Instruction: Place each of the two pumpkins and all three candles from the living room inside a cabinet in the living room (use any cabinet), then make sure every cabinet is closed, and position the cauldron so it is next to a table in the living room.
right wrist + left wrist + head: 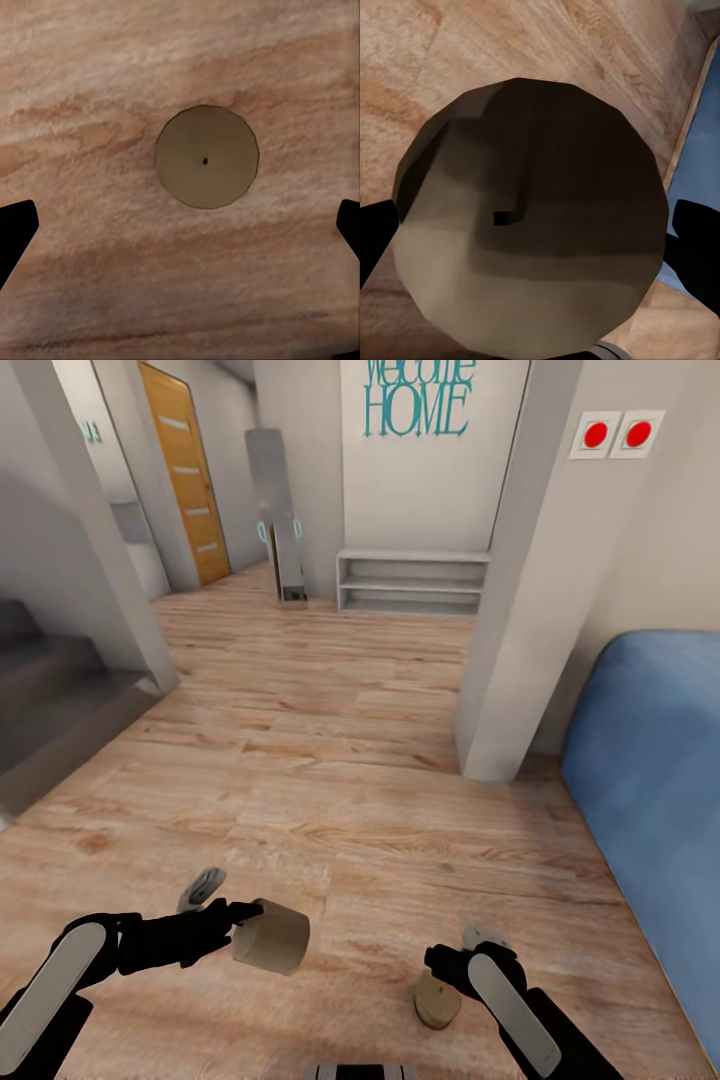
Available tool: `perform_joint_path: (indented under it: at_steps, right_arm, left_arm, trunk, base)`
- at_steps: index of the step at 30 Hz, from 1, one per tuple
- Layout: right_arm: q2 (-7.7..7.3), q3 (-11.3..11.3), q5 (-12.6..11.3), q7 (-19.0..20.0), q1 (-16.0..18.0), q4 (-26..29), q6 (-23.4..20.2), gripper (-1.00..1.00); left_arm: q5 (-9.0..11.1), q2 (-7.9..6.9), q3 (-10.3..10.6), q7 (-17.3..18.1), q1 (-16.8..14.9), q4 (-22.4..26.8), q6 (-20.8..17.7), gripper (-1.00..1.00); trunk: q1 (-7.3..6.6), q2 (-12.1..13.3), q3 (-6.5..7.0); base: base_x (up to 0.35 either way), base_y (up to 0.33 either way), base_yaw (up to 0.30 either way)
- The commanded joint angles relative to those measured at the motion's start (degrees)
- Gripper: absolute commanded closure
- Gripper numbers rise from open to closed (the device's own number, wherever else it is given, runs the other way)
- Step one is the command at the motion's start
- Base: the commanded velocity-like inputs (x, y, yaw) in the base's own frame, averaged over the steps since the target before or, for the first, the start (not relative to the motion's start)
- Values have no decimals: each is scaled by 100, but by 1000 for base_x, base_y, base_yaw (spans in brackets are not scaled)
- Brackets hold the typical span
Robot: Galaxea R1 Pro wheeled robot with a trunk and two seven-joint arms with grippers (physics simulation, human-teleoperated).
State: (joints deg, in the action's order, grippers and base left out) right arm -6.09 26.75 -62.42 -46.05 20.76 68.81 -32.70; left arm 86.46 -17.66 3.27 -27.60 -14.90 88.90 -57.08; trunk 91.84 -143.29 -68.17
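My left gripper (240, 925) is shut on a candle (272, 938), a squat cylinder with a pale beige top, held tilted above the wooden floor. In the left wrist view that candle (529, 217) sits between the dark fingertips (375, 232). My right gripper (455, 970) hangs open over a second candle (437, 1000) that stands upright on the floor. From the right wrist camera this candle (207, 156) lies well apart from both fingers, and the right gripper (184, 225) is spread wide. The pumpkins, the cabinet and the cauldron are out of view.
A blue sofa (650, 780) fills the right side. A white pillar (510, 620) stands ahead on the right, grey stairs (50, 700) on the left. Down the hallway are a low white shelf (410, 582), a standing mirror (280, 510) and a wooden door (185, 470).
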Motion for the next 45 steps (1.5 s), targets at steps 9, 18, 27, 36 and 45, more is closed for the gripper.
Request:
perform_joint_path:
  at_steps: [9,18,27,36,45]
  right_arm:
    - [-2,14,-31,-40,32,-54,35,-100]
    - [0,14,-23,9,33,-52,37,-100]
    - [-6,14,-16,261,33,-61,36,-100]
    - [-1,14,-16,272,33,-68,36,-100]
    - [2,14,-16,278,41,-118,36,-100]
  left_arm:
    - [73,-1,6,-59,-4,5,4,100]
    - [73,-1,7,-55,-4,5,4,100]
    - [73,-1,7,-54,-4,5,4,100]
    - [73,-1,7,-53,-4,5,4,100]
    - [73,-1,7,-53,-4,5,4,100]
  trunk:
    - [22,-15,-205]
    - [42,-25,-382]
    - [66,-37,-582]
    - [84,-47,-737]
    - [107,-59,-936]
  base:
    - [0,0,0]
    - [0,0,0]
    - [0,0,0]
    - [0,0,0]
    - [0,0,0]
